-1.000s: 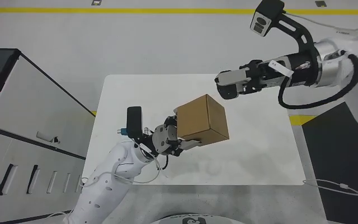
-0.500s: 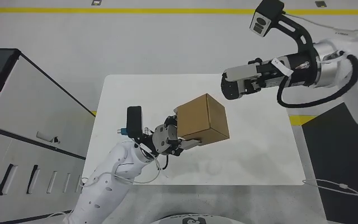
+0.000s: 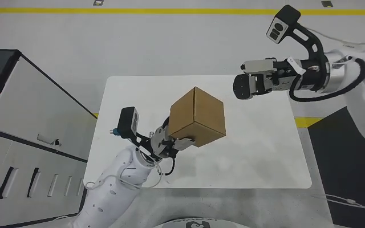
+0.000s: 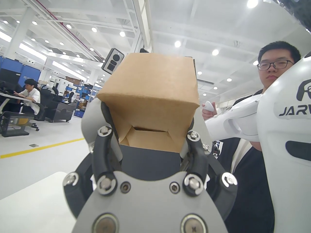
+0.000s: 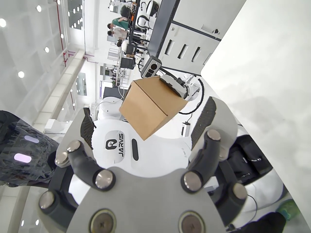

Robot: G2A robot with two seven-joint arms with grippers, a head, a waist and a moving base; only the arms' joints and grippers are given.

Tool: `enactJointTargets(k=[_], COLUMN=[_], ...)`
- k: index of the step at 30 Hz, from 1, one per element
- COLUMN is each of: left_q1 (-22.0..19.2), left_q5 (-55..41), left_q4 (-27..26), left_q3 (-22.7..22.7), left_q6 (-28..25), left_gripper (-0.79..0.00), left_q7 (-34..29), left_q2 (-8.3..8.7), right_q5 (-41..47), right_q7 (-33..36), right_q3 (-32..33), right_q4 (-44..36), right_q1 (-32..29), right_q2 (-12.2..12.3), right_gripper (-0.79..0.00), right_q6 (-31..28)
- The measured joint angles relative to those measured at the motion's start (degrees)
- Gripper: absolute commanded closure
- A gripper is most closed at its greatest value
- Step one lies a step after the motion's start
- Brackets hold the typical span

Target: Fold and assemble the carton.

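Note:
A brown carton (image 3: pixel 197 117), folded into a closed cube, is held tilted above the middle of the white table (image 3: pixel 262 162). My left gripper (image 3: pixel 175 140) is shut on its near lower edge. In the left wrist view the carton (image 4: pixel 150 90) sits between both fingers (image 4: pixel 98 112), and a tucked flap with a slot shows on the face toward the wrist. My right gripper (image 3: pixel 238 87) hangs open over the table's far right corner, apart from the carton. In the right wrist view the carton (image 5: pixel 150 107) lies farther off beyond my open right gripper (image 5: pixel 148 118).
A grey cabinet (image 3: pixel 34 122) with drawers stands left of the table. Bare table surface lies to the right of and in front of the carton. A yellow floor line (image 3: pixel 171 10) runs behind the table.
My left gripper has turned and tilted the carton, shifting it slightly left, so a corner edge now faces up. My right gripper has drawn back to the right, away from the carton.

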Motion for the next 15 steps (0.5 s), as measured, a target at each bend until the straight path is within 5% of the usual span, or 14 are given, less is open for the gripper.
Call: enactJointTargets(k=[15], left_q1=[0.2], left_q5=[-0.5], left_q4=[1.1], left_q3=[0.5], left_q6=[0.2], left_gripper=[0.000], left_q7=[-1.1], left_q2=[-0.21], right_q5=[0.6], right_q7=[-0.9], right_q3=[1.6], right_q4=[-0.4], right_q1=[-2.7], right_q2=[0.2], right_gripper=[-0.785], right_q6=[-0.6])
